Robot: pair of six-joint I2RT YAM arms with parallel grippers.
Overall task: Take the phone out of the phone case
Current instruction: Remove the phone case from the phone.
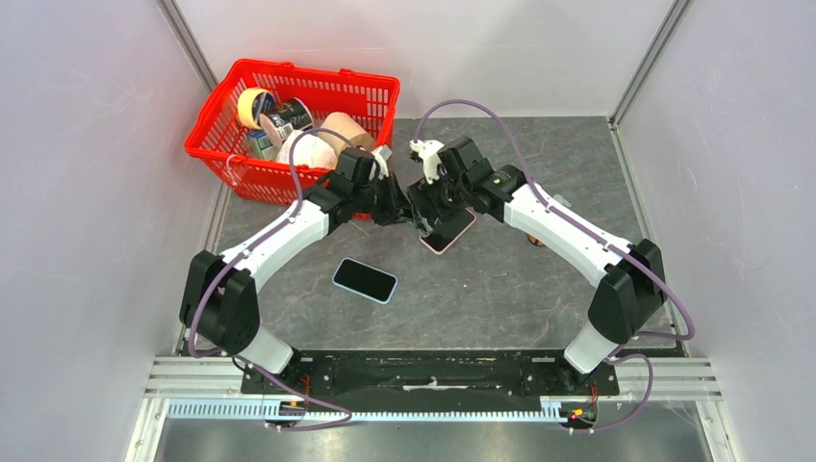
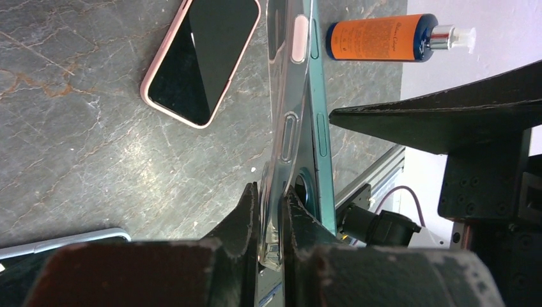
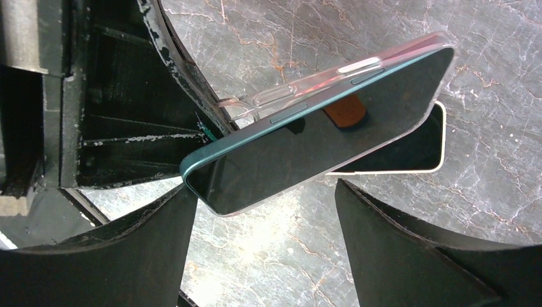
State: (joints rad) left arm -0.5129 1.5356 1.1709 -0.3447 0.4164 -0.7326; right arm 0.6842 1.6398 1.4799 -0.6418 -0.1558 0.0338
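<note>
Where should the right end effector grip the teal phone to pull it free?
Probably at the teal phone's freed end, coming from the screen side. That end stands apart from the clear case, whose wall the left end effector pinches, and it sits ahead of the open right end effector's fingers.
</note>
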